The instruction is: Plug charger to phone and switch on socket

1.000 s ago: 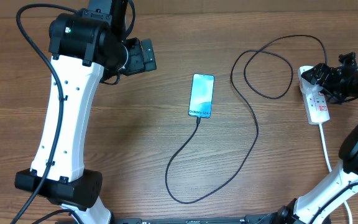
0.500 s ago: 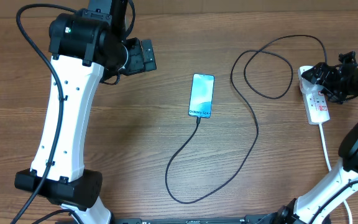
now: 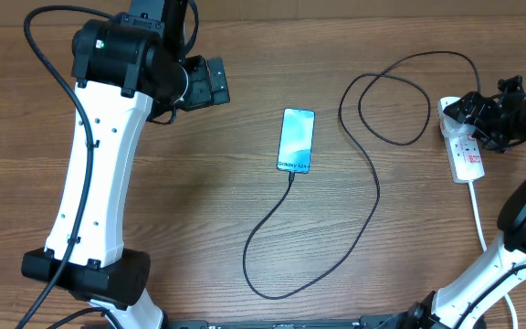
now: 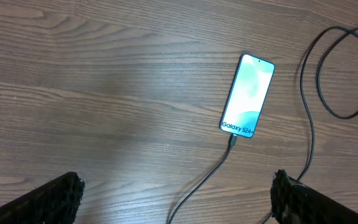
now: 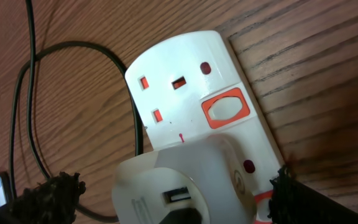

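Overhead and wrist views of a wooden bench [image 3: 199, 201].

The phone [image 3: 296, 140] lies flat near the middle, screen up and lit, its long side running roughly toward the far edge. The charger [image 3: 377, 192], a thin black cable, has its tip in the phone's near end. From there it sweeps toward the near edge, climbs to the right, forms one loop, and arcs over to the far end of the socket [image 3: 464, 146].

The socket, a white strip, lies at the right edge of the bench, well apart from the phone. In the right wrist view a white adapter [image 5: 185, 174] with a USB slot sits on it, beside a red-framed switch [image 5: 227, 110]. The switch's position cannot be told.

The left claw [image 4: 179, 202] hangs above bare wood to the left of the phone, fingers spread wide and holding nothing. The right claw [image 5: 173, 196] hangs over the socket's far end, fingers spread to either side of the adapter and not closed on it.
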